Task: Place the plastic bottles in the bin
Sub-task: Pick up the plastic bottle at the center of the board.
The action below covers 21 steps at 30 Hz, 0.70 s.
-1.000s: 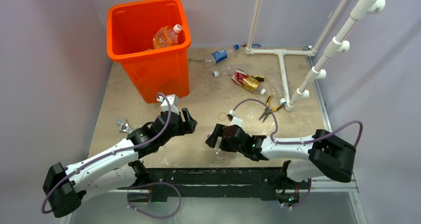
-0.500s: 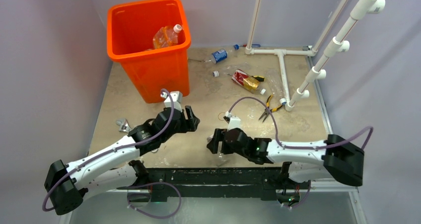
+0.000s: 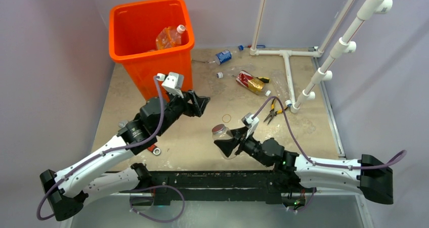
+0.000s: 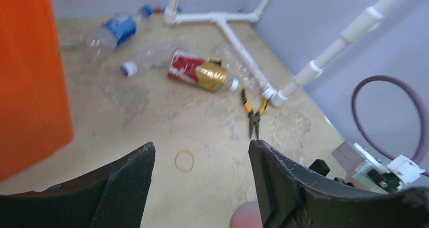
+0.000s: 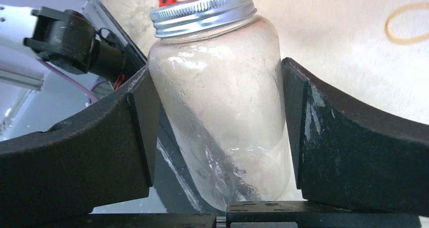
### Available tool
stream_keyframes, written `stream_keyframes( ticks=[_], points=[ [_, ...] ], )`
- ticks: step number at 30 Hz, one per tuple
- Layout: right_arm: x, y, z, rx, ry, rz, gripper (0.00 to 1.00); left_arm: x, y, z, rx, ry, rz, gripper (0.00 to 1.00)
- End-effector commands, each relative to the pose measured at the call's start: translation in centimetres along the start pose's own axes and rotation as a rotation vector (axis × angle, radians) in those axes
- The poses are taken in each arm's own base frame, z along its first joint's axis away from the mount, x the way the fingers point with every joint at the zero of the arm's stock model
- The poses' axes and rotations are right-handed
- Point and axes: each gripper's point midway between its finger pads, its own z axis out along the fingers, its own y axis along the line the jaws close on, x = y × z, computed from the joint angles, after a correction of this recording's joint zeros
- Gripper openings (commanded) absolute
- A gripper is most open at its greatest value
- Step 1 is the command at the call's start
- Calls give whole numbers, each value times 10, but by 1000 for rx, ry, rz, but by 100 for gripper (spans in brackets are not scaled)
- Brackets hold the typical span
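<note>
right wrist: right claw (image 5: 216, 74) snug around jar (image 5: 220, 122)

Mottled beige table (image 3: 303, 132), lilac walls (image 3: 50, 61)

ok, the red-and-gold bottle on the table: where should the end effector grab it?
The red-and-gold bottle lies flat on its side with both flanks exposed, and its white cap end is narrower. So probably grip mid-body, across the label, coming straight down.

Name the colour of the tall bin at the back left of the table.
Bright orange; the bin shows best in the top external view.
</note>
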Motion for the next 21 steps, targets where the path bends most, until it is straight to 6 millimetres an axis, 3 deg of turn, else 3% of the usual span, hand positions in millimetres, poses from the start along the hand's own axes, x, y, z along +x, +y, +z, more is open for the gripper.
stream_keyframes(
  ticks=[1, 3, 7, 11, 17, 21],
  points=[
    [-61, 41, -8, -210, -262, -160, 49, -80, -51, -28, 268, -301, 138, 69],
    [-72, 50, -13, -257, -320, -222, 47, -85, -67, -40, 378, -365, 216, 71],
    [-85, 55, -18, -285, -398, -337, 42, -60, -91, -55, 576, -309, 347, 75],
    [-86, 47, -18, -253, -425, -375, 38, -42, -100, -61, 652, -215, 320, 76],
    [-92, 48, -22, -263, -473, -421, 34, 13, -122, -62, 833, 73, 256, 76],
    [-95, 51, -22, -269, -483, -438, 33, 15, -130, -69, 892, 93, 208, 81]
  ],
)
